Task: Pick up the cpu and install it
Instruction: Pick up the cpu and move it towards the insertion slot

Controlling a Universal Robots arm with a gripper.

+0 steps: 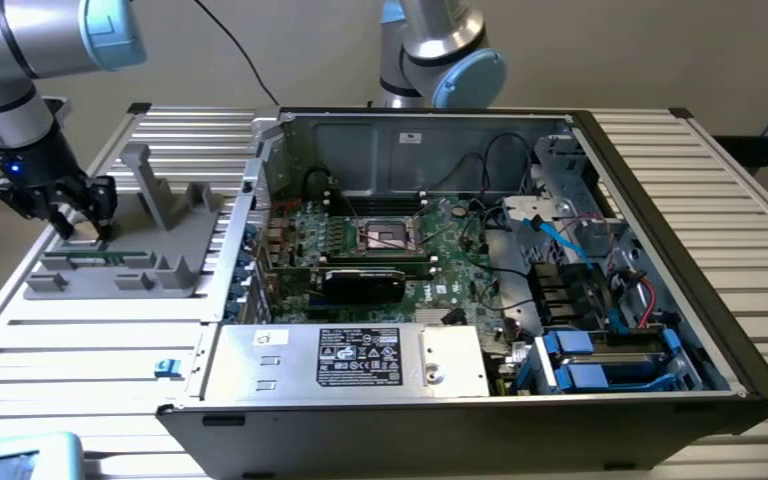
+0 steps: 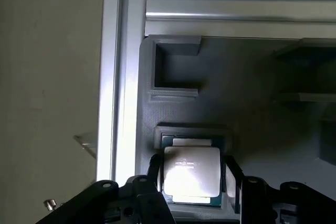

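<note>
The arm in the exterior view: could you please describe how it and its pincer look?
The arm is silver-grey tubing with rounded light-blue joint caps. Its wrist section is black with a small blue light, and it ends in a black pincer.

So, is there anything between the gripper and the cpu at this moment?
Nothing visible stands in the way. The gripper is low over the grey holder, right at the cpu. The cpu lies flat in its recess there, and its silver top is uncovered.
</note>
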